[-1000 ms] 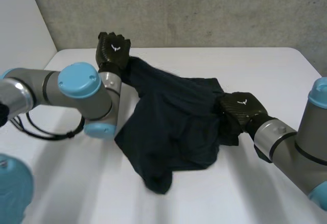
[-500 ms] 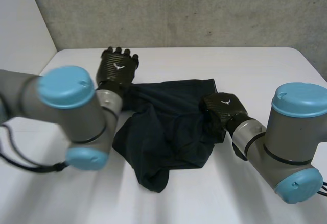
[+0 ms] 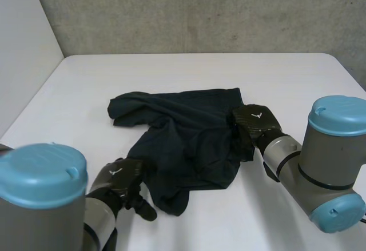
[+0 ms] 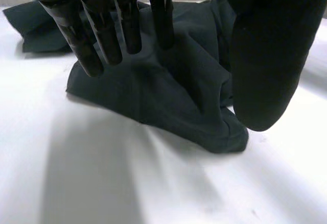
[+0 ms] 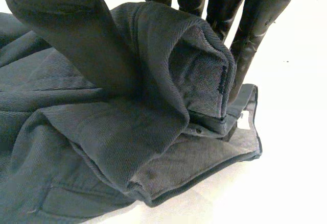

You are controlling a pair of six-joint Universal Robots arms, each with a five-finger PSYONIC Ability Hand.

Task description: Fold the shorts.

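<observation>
On the table (image 3: 286,79), right hand (image 3: 257,122) pinches shorts (image 3: 183,131); left hand (image 3: 117,179) relaxed.

Robot lab, bench setup.
Bare grey concrete wall (image 3: 200,11) behind a plain white table (image 3: 286,79); white partition (image 3: 23,45) alongside; left arm (image 3: 40,188) and right arm (image 3: 334,148), grey, blue-capped.

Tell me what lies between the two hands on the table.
The dark shorts: in the head view they stretch from beside the left hand to the right hand, which pinches their edge.
</observation>
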